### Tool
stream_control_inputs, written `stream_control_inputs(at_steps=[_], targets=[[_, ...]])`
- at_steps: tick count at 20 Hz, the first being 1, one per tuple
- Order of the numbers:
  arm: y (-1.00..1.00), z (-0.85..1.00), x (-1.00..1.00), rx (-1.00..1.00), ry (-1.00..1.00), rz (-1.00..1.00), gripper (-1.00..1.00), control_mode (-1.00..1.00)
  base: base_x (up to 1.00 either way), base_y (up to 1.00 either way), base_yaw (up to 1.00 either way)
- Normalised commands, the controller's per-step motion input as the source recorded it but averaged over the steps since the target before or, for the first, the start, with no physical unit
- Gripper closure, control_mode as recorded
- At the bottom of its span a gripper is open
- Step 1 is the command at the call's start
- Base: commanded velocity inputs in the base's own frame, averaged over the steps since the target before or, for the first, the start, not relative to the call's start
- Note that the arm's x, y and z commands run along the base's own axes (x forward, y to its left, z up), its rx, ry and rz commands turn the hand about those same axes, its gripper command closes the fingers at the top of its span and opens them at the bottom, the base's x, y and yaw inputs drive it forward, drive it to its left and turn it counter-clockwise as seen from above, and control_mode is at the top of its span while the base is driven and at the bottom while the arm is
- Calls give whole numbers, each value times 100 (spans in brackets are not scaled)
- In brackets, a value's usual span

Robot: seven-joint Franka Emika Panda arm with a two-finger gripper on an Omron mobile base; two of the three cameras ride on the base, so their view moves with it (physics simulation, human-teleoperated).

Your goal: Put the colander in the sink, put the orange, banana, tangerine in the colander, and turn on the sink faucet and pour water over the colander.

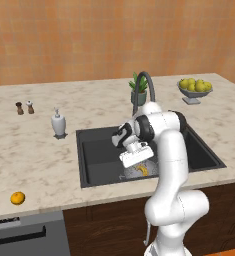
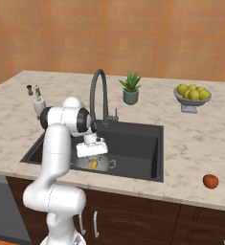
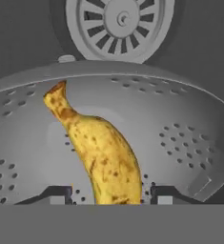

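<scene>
Marble bench [image 1: 34, 150] under an orange wall, dark sink [image 1: 96, 150] set into it. Left to right along the bench in the left base view: an orange fruit [image 1: 17, 198] near the front edge, well apart from the sink; then the sink with the colander [image 1: 134, 172] standing in it; faucet [image 1: 144, 82] behind.

Hand view: left finger [image 3: 61, 193] and right finger [image 3: 168, 193] stand apart, one on each side of the banana [image 3: 101, 152], neither pad visibly touching it. Fingers parted, not gripping.

Banana lies inside the colander, against its floor. Long axis runs from between the fingers away toward the drain [image 3: 120, 24], stem end far and tilted left.

Judgement: banana placed; a straight lift along that axis should clear it. A reddish round fruit [image 2: 210, 181] waits right of the sink.
</scene>
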Motion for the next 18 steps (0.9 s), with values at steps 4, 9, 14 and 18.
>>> stream_control_inputs(at_steps=[4, 9, 14, 18], targets=[[-6, 27, -27, 0, 3, -8, -100, -100, 0, 0, 0], [9, 49, -20, 0, 0, -7, -100, -100, 0, 0, 0], [38, 58, -26, -2, 0, -7, -100, -100, 0, 0, 0], [38, 51, -52, 0, -9, -4, -100, -100, 0, 0, 0]])
